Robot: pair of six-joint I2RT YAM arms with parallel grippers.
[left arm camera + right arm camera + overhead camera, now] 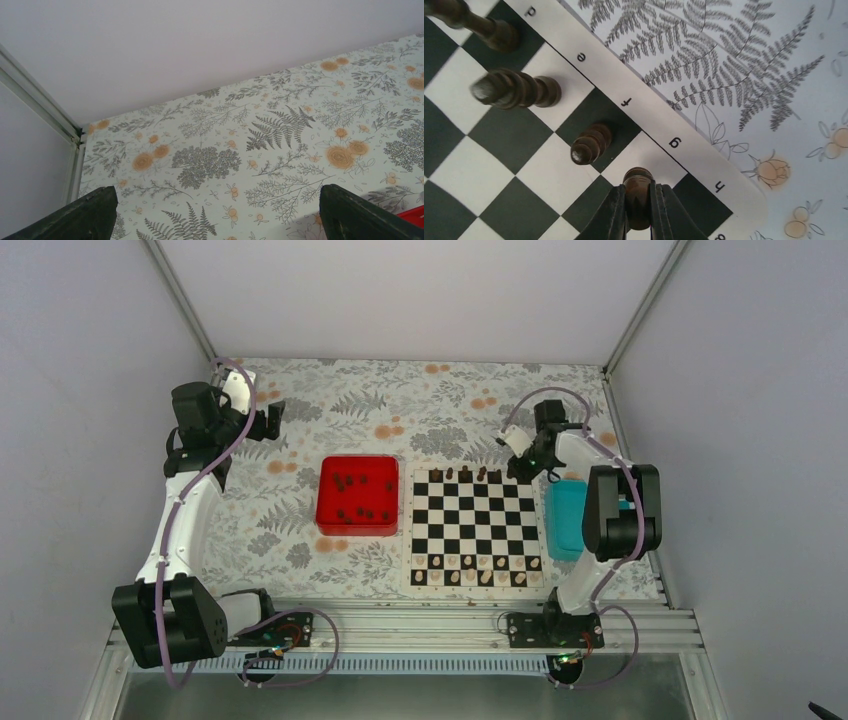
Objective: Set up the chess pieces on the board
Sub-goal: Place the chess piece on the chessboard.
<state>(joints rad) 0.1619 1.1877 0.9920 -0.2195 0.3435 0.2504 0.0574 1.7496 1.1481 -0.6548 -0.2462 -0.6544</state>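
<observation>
Where the right gripper is: over the far right corner of the board, near the letter g on the far edge.
Right gripper grip: clamped tight on one dark piece, with a finger on each side.
Dark piece: it stands up straight in the grip, over the white square by g. I cannot tell if its foot touches the board.
Far-row pieces: a few dark ones stand along the far edge of the board. Up close I see one by f, one by e and one by d.
Second row from the far edge: bare, no dark ones there.
Pale pieces: they line the near edge of the board, and that row looks full.
Teal tray: beside the right edge of the board, partly under the right arm. I cannot see inside it.
Red tray: just beside the left edge of the board.
Tray pieces: many dark ones lie in the red tray.
Left gripper: over the far left part of the worktop, well away from the board. Its fingers are wide apart and hold nothing.
Done, I think: the pale side, and part of the dark back row.
Left to do, I think: put this one down, fill the rest of the far row, then the whole row in front of it. So the dark side is under halfway.
</observation>
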